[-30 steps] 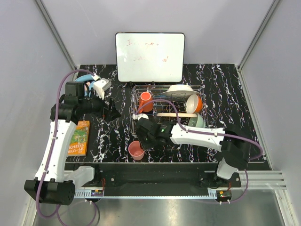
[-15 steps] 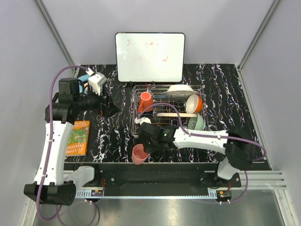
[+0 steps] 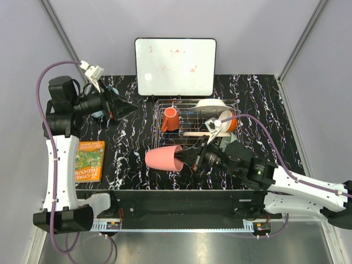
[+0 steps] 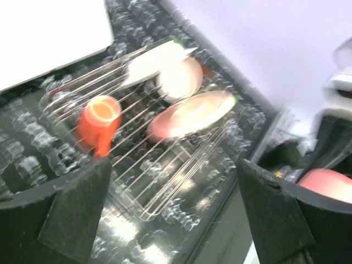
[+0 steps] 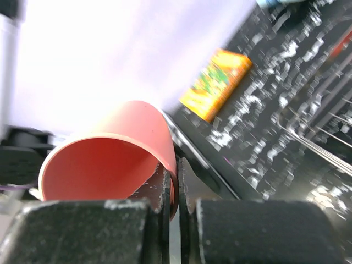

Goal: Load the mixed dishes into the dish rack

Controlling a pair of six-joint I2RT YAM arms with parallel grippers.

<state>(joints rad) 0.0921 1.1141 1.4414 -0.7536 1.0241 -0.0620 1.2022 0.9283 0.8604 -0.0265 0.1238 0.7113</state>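
A: Status of R arm?

B: Right gripper (image 3: pixel 187 158) was clamped on the rim of the small pink plastic cup (image 3: pixel 164 158). The wrist cam showed the cup wall (image 5: pixel 110 159) pinched between the two pads, one inside the mouth and one outside.

A: Cup orientation?

B: On its side. Mouth faced the gripper and the base pointed to the robot's left. It sat over the black marbled bench (image 3: pixel 132 154), just off the near-left corner of the large silver wire dish rack (image 3: pixel 157 118), and outside it. Couldn't tell from the top cam whether it cleared the bench.

A: L arm?

B: Left gripper (image 3: pixel 124 108) was spread wide w/ nothing between the fingers. It hung over the back-left of the bench, aimed toward the rack. Its wrist cam looked straight at the basket (image 4: pixel 165 181), though the view was blurred.

A: Rack contents?

B: Orange ceramic mug (image 3: pixel 170 118) sat in the left part. White round plate (image 3: pixel 210 103) stood at the back-right. Orange bowl w/ white inside (image 3: pixel 226 121) was tipped on edge just in front of it. Large pink plate (image 4: pixel 187 118) leaned across the wires mid-rack.

A: Other items?

B: Orange paperback book (image 3: pixel 91 160) lay flat at the near-left of the bench, well apart from the cup. White board w/ black frame (image 3: pixel 176 66) stood upright behind the rack.
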